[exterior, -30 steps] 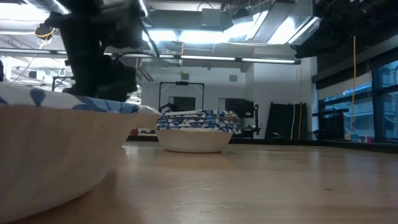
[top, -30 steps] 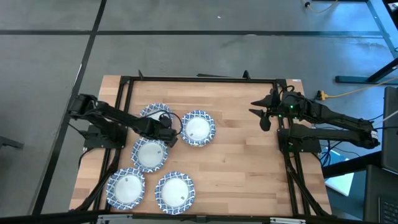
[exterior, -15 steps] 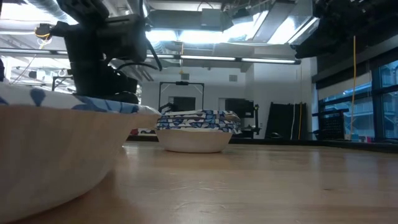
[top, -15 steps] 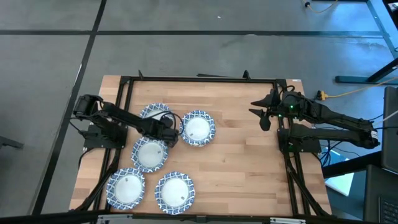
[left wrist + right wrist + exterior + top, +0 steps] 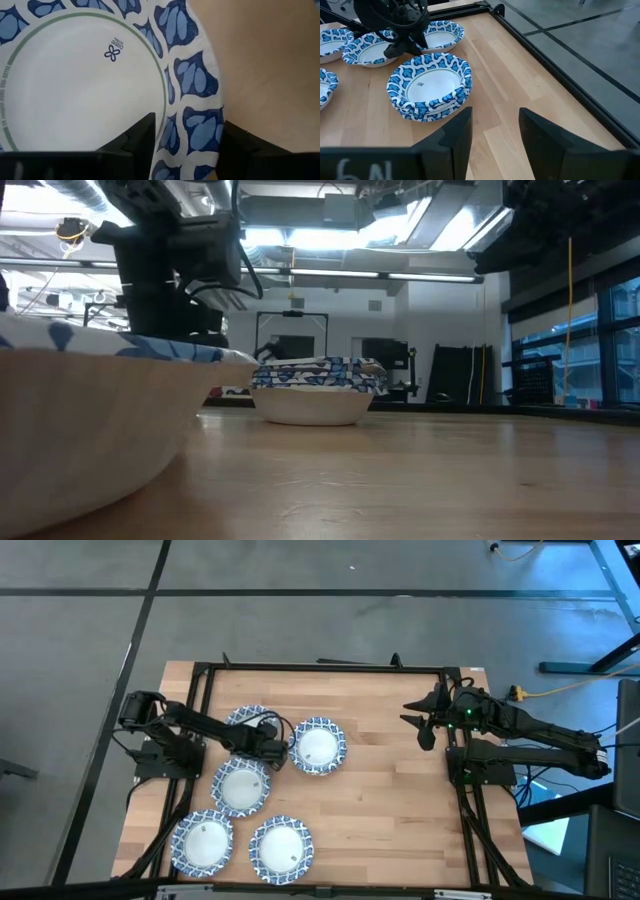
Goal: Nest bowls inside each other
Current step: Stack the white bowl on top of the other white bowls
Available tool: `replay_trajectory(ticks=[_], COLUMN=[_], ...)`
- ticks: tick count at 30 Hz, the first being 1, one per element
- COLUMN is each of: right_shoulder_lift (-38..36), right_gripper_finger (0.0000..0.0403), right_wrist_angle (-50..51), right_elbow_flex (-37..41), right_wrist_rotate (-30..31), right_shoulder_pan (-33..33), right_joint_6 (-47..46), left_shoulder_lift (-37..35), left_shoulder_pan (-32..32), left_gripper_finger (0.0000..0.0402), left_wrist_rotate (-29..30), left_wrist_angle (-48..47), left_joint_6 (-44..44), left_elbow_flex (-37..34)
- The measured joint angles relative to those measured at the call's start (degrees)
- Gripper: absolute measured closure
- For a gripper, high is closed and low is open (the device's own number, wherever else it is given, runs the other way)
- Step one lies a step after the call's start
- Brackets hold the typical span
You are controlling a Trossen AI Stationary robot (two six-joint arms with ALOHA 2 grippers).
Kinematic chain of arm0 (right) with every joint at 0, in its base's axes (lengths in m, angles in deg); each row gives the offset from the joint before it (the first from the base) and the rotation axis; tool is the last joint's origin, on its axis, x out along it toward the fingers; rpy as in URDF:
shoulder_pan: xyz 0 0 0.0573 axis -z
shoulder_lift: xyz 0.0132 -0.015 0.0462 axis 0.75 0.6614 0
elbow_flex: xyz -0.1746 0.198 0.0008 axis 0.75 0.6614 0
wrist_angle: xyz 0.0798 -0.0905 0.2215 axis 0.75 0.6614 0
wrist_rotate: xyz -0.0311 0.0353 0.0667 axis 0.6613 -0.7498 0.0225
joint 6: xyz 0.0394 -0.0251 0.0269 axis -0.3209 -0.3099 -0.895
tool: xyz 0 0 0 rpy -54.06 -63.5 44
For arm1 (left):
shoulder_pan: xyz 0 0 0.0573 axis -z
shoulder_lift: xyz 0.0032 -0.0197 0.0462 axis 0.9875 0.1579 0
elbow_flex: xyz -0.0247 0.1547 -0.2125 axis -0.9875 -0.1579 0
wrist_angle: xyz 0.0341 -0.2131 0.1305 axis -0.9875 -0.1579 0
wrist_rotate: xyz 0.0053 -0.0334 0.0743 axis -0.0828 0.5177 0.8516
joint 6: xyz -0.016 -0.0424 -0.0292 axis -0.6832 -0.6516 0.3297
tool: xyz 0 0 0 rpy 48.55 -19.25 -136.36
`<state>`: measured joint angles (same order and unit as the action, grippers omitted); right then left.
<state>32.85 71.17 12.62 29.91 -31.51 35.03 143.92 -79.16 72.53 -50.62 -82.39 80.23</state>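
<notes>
The left tool is straddling the patterned rim of a bowl, one finger inside on the white and the other outside over the wood, so it looks to be clenching on that rim, though I cannot tell how firmly. The bowls look like thin pressed paper: light, a little springy, easily creased and slick on the glossy white inside, so I judge the flared, fluted rim the best place to pinch, gently. This stack is sitting toward the back left of the desk, with four more bowls just beside and nearer the front edge. The desk is pale, smooth butcher-block wood. Farther off, the right tool is waiting near the right side, fingers parted and grasping nothing.
</notes>
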Motion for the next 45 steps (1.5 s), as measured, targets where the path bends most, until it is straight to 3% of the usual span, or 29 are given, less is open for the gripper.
replay_trajectory(ticks=[9, 23, 32, 37, 41, 45], right_shoulder_lift=[0.0, 0.0, 0.0, 0.0, 0.4, 1.2], right_gripper_finger=[0.0241, 0.0241, 0.0241, 0.0241, 0.0241, 0.0241], right_wrist_angle=[0.2, 0.2, 0.5, 0.5, 0.6, 0.6], right_elbow_flex=[0.0, 0.0, 0.0, 0.0, 0.0, 0.0], right_wrist_rotate=[0.0, 0.0, 0.0, 0.0, 0.0, 0.0], right_shoulder_pan=[0.0, 0.0, 0.0, 0.0, 0.0, 0.0], right_joint_6=[0.0, 1.2, 1.2, 1.9, 2.8, 2.8], left_shoulder_lift=[-0.1, -1.6, -9.7, -10.4, -7.9, -4.4], left_shoulder_pan=[-1.7, -2.2, -4.7, -2.9, 0.5, 1.7], left_gripper_finger=[0.0283, 0.039, 0.0399, 0.04, 0.04, 0.0401], left_wrist_rotate=[-1.7, -1.1, 1.6, 2.4, 6.7, 7.3], left_wrist_angle=[0.0, -3.8, -6.5, -6.5, -6.5, -7.1], left_joint_6=[1.4, 6.1, 9.1, 17.1, 25.8, 31.4], left_elbow_flex=[0.0, 3.8, 7.7, 14.1, 22.3, 30.1])
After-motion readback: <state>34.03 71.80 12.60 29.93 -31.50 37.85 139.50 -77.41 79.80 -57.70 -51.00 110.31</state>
